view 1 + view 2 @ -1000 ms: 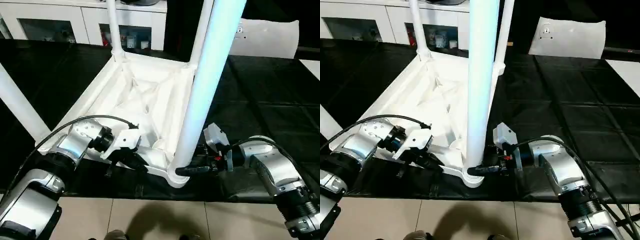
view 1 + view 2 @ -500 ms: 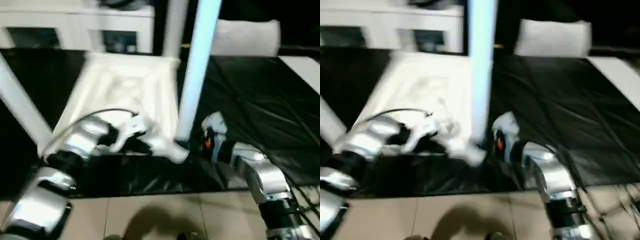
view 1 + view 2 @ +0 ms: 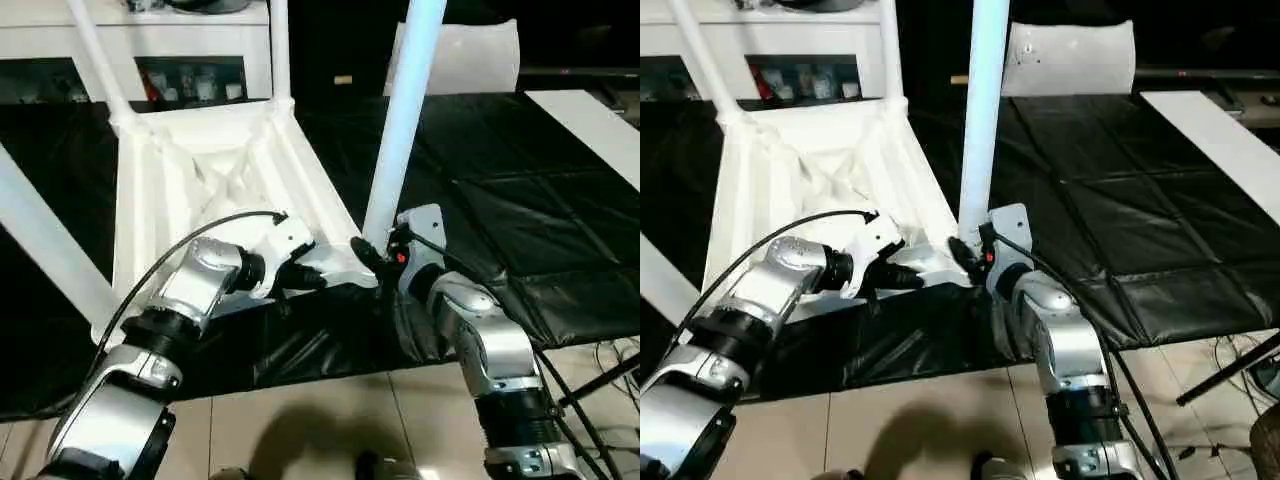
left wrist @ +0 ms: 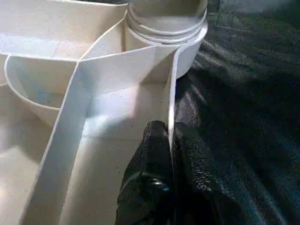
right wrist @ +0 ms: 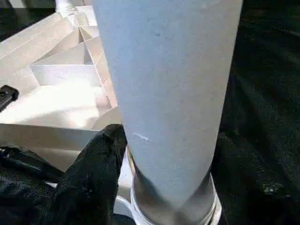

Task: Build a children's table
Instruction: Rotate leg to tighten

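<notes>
Left end effector [image 4: 169, 140] pinched closed, right end effector [image 5: 164, 154] fingers spread, forearms converging

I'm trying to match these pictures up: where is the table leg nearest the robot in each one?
Left eye view: the leg rises right of centre.
Right eye view: the leg rises near centre.
Left wrist view: just its ringed base, close up.
Right wrist view: its shaft, close up.
Shared landmark: the corner socket of the tabletop, where it stands.
</notes>
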Robot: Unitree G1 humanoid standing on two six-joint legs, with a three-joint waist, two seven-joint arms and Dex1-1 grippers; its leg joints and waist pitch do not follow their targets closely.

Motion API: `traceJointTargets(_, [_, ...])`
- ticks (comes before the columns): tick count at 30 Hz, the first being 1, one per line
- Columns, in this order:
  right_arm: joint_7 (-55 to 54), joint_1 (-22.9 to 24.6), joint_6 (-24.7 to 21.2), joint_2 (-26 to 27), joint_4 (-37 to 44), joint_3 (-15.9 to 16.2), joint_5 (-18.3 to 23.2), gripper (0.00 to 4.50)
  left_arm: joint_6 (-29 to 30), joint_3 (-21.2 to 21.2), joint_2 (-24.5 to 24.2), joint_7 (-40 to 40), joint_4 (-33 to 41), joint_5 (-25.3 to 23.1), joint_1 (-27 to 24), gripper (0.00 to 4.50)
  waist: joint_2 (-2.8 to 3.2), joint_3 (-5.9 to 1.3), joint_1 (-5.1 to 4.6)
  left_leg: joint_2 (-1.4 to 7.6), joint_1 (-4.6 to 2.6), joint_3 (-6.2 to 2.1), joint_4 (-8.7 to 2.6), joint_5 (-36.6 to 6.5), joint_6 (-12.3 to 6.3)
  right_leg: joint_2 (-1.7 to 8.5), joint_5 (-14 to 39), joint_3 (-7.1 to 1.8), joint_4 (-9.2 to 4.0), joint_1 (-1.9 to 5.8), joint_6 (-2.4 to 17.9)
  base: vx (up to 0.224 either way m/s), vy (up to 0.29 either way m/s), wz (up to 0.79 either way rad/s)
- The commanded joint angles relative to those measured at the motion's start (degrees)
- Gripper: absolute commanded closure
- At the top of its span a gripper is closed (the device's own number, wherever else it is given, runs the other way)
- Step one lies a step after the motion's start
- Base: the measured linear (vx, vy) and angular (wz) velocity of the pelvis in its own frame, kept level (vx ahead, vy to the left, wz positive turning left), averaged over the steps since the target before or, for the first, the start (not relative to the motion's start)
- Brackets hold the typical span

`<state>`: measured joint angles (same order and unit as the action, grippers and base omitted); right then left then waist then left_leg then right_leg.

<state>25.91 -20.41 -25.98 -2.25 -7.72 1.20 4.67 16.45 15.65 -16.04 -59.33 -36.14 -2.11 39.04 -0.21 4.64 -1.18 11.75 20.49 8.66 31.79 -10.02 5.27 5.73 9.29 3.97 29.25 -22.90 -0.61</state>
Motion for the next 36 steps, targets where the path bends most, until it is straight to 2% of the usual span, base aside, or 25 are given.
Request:
traceJointTargets(1, [10.4,0.4,-1.1,1.9,1.1,8.4,4.8,1.37,-3.4,1.7,3.0,-1.4,3.9,2.8,0.3,4.50,0.01,-3.02,0.20,0.56,-0.30,0.01,-4.93,-25.1,-0.78,1.92,26.0,-1.11,-2.67,1.87,8.0,0.000,0.000,0.00])
traceJointTargets(3, [13.1,0.6,-0.4,-1.3,1.7,7.6,5.0,1.22,-4.5,1.6,1.4,-4.2,4.7,3.0,-0.8,4.50,-0.42,-3.11,0.46,0.53,-0.01,0.78,-4.60,-21.7,-1.78,1.63,21.0,-1.81,-1.76,1.91,9.8,0.000,0.000,0.00])
traceJointTargets(4, [14.3,0.7,0.1,-2.7,1.8,7.4,5.1,1.12,-5.3,1.6,0.7,-5.3,4.8,3.0,-1.1,4.50,-0.45,-3.11,0.61,0.50,-0.09,0.95,-4.50,-21.1,-2.07,1.65,20.9,-1.89,-1.69,1.83,10.0,0.000,0.000,0.00])
traceJointTargets(5, [17.1,0.9,1.0,-5.5,1.9,7.0,5.4,1.00,-7.1,1.6,-0.5,-7.7,5.0,3.3,-1.7,4.50,-1.03,-3.12,0.62,0.50,-0.01,1.25,-4.25,-20.3,-2.69,1.79,22.5,-2.05,-1.72,1.77,9.8,0.000,0.000,0.00])
traceJointTargets(7, [20.0,0.8,2.1,-8.3,1.7,6.7,5.6,0.84,-7.0,1.5,-1.7,-9.0,4.8,3.4,-1.9,4.50,-0.85,-3.37,1.07,0.55,-0.18,1.49,-3.83,-18.4,-3.23,1.99,23.2,-2.33,-1.40,1.64,9.6,0.038,-0.024,0.03])
traceJointTargets(8, [21.1,0.7,2.8,-9.4,1.5,6.6,5.6,0.69,-8.5,1.7,-2.4,-10.1,4.5,3.3,-2.0,4.50,-0.97,-3.85,1.29,0.58,-0.15,1.77,-3.38,-15.0,-3.84,1.95,18.8,-2.61,-0.79,1.89,10.7,0.076,-0.047,0.06])
traceJointTargets(9, [23.0,0.5,4.0,-10.8,1.2,6.3,5.6,0.69,-10.2,2.0,-3.3,-11.9,4.2,3.2,-2.1,4.50,-1.35,-3.97,1.66,0.44,0.12,2.00,-3.07,-11.8,-4.74,1.66,14.6,-2.70,-0.23,1.90,11.6,0.074,-0.061,0.06])
traceJointTargets(10, [24.2,0.3,5.1,-11.8,0.8,6.0,5.5,0.62,-11.3,2.2,-4.0,-13.0,4.0,3.0,-2.1,4.50,-1.61,-4.03,1.94,0.43,0.24,1.98,-2.96,-10.9,-5.16,1.64,14.0,-2.62,-0.03,2.01,11.7,0.056,-0.068,0.04])
traceJointTargets(12, [29.7,-0.4,8.3,-14.7,-0.4,5.7,5.7,0.62,-14.3,2.6,-6.0,-18.2,3.4,3.6,-2.2,4.50,-1.24,-4.45,2.69,0.43,0.64,2.01,-2.38,-6.2,-6.35,1.78,8.3,-2.85,1.24,2.28,13.4,0.051,-0.071,0.01])
traceJointTargets(13, [32.0,-0.7,9.3,-15.8,-0.8,5.9,6.0,0.62,-15.5,2.5,-6.4,-19.8,3.0,3.8,-2.1,4.50,-1.10,-4.83,3.39,0.36,0.48,2.19,-1.99,-3.0,-6.98,1.40,2.8,-2.85,1.95,2.32,14.6,0.036,-0.066,-0.01])
traceJointTargets(14, [34.5,-1.0,10.5,-17.0,-1.2,6.3,6.2,0.62,-16.9,2.6,-7.0,-21.7,2.6,4.0,-2.0,4.50,-1.26,-4.83,3.54,0.29,0.52,2.34,-1.64,-0.6,-8.24,1.07,-3.4,-2.85,2.66,2.24,16.3,0.036,-0.066,-0.01])
traceJointTargets(16, [35.9,-1.2,11.2,-17.7,-1.5,6.6,6.3,0.62,-17.7,2.7,-7.3,-22.7,2.3,4.0,-1.8,4.50,-1.36,-4.74,3.92,0.12,0.67,2.40,-1.44,0.4,-9.10,0.93,-6.4,-2.79,2.99,2.30,17.1,0.000,0.000,0.00])
traceJointTargets(18, [40.0,-1.9,11.9,-19.4,-2.5,7.4,7.2,0.62,-19.0,3.2,-8.1,-24.6,1.4,3.9,-1.2,4.50,-1.33,-4.47,4.40,0.42,0.57,2.30,-1.57,-2.0,-8.99,1.02,-2.3,-2.50,2.78,2.30,16.9,0.000,0.000,0.00])
traceJointTargets(19, [42.5,-2.4,12.3,-20.4,-3.3,7.9,7.9,0.62,-19.9,3.5,-8.5,-25.8,0.7,3.8,-0.7,4.50,-1.23,-4.36,4.50,0.62,0.54,2.25,-1.64,-3.6,-8.27,1.07,0.8,-2.41,2.67,2.21,16.6,0.000,0.000,0.00])
traceJointTargets(20, [44.7,-3.2,12.3,-20.9,-4.3,8.1,8.5,0.62,-20.7,3.9,-8.8,-26.9,-0.1,3.6,-0.2,4.50,-1.43,-4.06,4.55,0.74,0.47,2.30,-1.78,-6.0,-7.50,1.06,4.8,-2.33,2.30,2.01,15.9,0.000,0.000,0.00])
traceJointTargets(21, [46.4,-3.9,12.5,-21.3,-5.2,8.4,8.8,0.78,-21.2,4.0,-9.1,-28.1,-0.6,3.7,0.2,4.50,-1.23,-3.90,4.62,0.93,0.27,2.25,-1.98,-8.2,-6.24,1.23,8.8,-2.40,1.88,1.87,15.2,0.000,0.000,0.00])
traceJointTargets(22, [46.4,-3.9,12.5,-21.3,-5.2,8.4,8.8,0.78,-21.2,4.0,-9.1,-28.1,-0.6,3.7,0.2,4.50,-1.23,-3.90,4.62,0.93,0.27,2.25,-1.98,-8.2,-6.24,1.23,8.8,-2.40,1.88,1.87,15.2,0.000,0.000,0.00])
traceJointTargets(23, [48.2,-4.8,12.7,-21.6,-6.2,8.9,8.9,0.92,-22.3,4.4,-9.4,-29.7,-1.1,3.8,0.6,4.50,-1.33,-3.69,4.63,1.02,0.24,2.14,-2.20,-10.8,-4.49,1.39,13.6,-2.41,1.43,1.79,13.9,0.000,0.000,0.00])
traceJointTargets(24, [49.6,-5.5,12.9,-21.7,-6.9,9.3,9.0,0.92,-23.0,4.7,-9.7,-31.0,-1.4,3.9,0.9,4.50,-1.31,-3.72,4.63,1.02,0.20,2.05,-2.27,-11.3,-3.67,1.45,15.4,-2.39,1.29,1.75,13.2,0.000,0.000,0.00])
traceJointTargets(26, [51.4,-6.4,13.4,-21.9,-8.5,9.8,9.1,1.13,-24.2,5.0,-10.0,-32.4,-2.1,3.7,1.3,4.50,-1.38,-3.64,4.68,1.08,0.12,2.06,-2.33,-11.5,-2.66,1.36,15.6,-2.48,1.24,1.62,12.9,0.000,0.000,0.00])
traceJointTargets(28, [52.3,-6.8,13.6,-22.0,-9.3,10.1,9.1,1.26,-25.0,5.2,-10.1,-32.9,-2.5,3.6,1.5,4.50,-1.43,-3.70,4.68,1.05,0.17,2.03,-2.32,-11.6,-2.52,1.32,15.3,-2.40,1.30,1.67,13.1,0.000,0.000,0.00])
traceJointTargets(30, [53.8,-7.5,15.0,-22.6,-10.5,11.1,8.6,1.55,-26.0,6.2,-10.5,-33.2,-3.1,3.5,1.9,4.50,-1.73,-3.77,4.72,1.09,0.18,2.05,-2.21,-10.9,-2.62,1.30,13.8,-2.45,1.53,1.67,13.4,0.000,0.000,0.00])
traceJointTargets(32, [54.7,-8.1,15.7,-22.7,-11.5,11.6,8.5,1.69,-26.8,7.1,-10.9,-33.2,-3.4,3.7,2.2,4.50,-1.63,-3.85,4.86,1.07,0.20,2.06,-2.13,-10.1,-2.76,1.32,12.3,-2.47,1.78,1.71,13.9,0.000,0.000,0.00])
traceJointTargets(33, [54.9,-8.2,15.7,-22.6,-11.7,11.7,8.5,1.69,-27.0,7.3,-11.0,-33.2,-3.5,3.8,2.3,4.50,-1.84,-3.84,4.90,0.99,0.30,2.09,-2.07,-9.9,-2.93,1.27,11.7,-2.44,1.87,1.76,14.2,0.000,0.000,0.00])
traceJointTargets(36, [56.3,-9.2,15.9,-22.3,-13.0,11.9,8.8,1.99,-27.7,8.2,-11.2,-33.2,-4.2,4.3,2.7,4.50,-2.04,-3.90,4.99,0.99,0.29,2.15,-2.00,-9.7,-3.03,1.30,11.7,-2.43,1.91,1.83,14.3,0.000,0.000,0.00])
